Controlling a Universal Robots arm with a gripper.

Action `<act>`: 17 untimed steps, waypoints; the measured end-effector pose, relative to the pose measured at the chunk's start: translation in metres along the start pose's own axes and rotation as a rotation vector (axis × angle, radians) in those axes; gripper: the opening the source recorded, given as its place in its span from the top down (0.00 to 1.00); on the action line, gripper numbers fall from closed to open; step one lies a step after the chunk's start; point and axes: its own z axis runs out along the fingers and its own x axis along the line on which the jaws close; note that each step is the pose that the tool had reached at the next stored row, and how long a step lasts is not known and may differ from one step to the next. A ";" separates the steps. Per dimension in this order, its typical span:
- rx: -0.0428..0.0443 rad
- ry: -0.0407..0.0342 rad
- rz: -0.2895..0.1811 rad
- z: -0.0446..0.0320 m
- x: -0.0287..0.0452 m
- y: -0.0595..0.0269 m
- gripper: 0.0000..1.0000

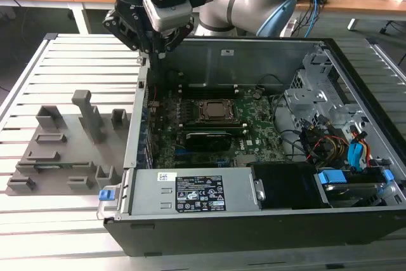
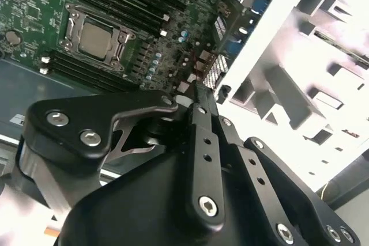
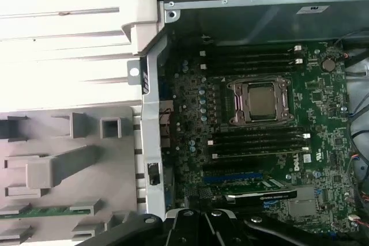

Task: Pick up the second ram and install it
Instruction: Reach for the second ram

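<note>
My gripper (image 2: 199,97) hangs with its fingers pressed together and nothing between them, just above the rear corner of the open computer case (image 1: 254,233), over the case wall (image 3: 151,113) that faces the grey fixture (image 3: 63,165). I am holding nothing, so I judge the pick itself is not yet made.

Past that wall, out on the slatted table (image 1: 76,55), the fixture lies flat. The second ram (image 3: 34,212) rests in it as a thin green strip, seated lengthwise between low grey blocks on the side of the fixture away from my fingers, well apart from them.

To take it cleanly, I judge I must spread my fingers before they come down, line them square across the stick's long edges near its middle, and keep clear of the blocks on either side so nothing snags. A level, centred pinch should keep it from tilting.

Farther off, inside the case, the motherboard (image 3: 196,119) shows the CPU socket (image 3: 260,101) with long dark memory slots (image 3: 253,142) running beside it. I cannot tell which slots are filled.
</note>
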 end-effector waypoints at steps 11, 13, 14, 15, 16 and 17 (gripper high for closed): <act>0.0000 -0.0009 0.000 -0.0011 0.0379 -0.0028 0.89; 0.0000 -0.0010 0.000 -0.0013 0.0438 -0.0033 0.89; 0.0000 -0.0012 0.000 -0.0015 0.0510 -0.0038 0.89; -0.0001 -0.0014 0.000 -0.0017 0.0585 -0.0044 0.89; 0.0000 -0.0015 0.000 -0.0019 0.0647 -0.0048 0.89; -0.0001 -0.0018 0.000 -0.0020 0.0709 -0.0053 0.89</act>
